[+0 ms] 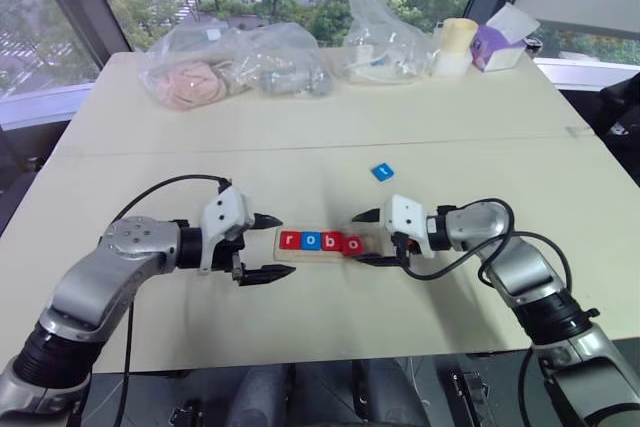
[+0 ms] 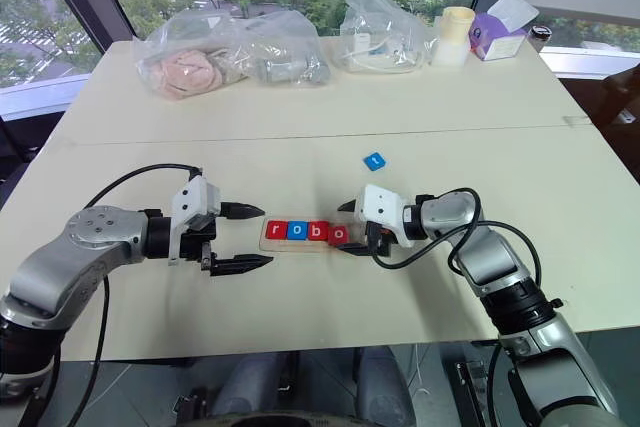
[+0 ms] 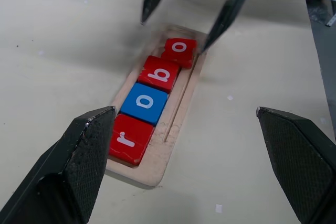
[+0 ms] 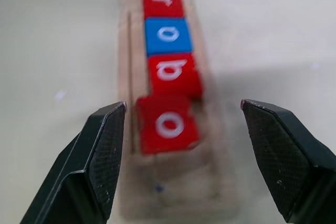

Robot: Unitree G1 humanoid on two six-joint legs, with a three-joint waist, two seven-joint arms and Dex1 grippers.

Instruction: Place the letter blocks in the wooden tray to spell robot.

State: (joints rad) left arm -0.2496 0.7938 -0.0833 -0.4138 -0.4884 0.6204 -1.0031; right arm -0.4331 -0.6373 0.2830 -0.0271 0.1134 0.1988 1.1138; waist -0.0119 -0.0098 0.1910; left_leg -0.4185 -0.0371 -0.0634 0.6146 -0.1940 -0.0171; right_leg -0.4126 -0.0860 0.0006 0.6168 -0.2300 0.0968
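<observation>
Toward the near edge of the pale table point(image 1: 150, 162), the long pale wooden tray point(image 3: 178, 116) holds red r, blue o, red b and a skewed red o letter blocks point(image 1: 320, 241); the left end effector point(image 1: 262, 247) gapes wide at its r end; the right end effector point(image 1: 362, 237) stands open, empty, around the last o. Farther toward the far edge lies the small blue t block point(image 1: 381, 171), well apart.

Both arms reaching inward over the table, forearms bent toward each other, grippers facing tip to tip. Left gripper point(image 1: 265, 247) pointing right and slightly down, black fingers point(image 3: 79, 161) spread wide, nothing between them. Right gripper point(image 1: 372, 237) pointing left and angled down, fingers point(image 4: 100, 150) parted, holding nothing. Black cables looping from each wrist back along the forearm. Silver-grey upper arms, white wrist housings.
</observation>
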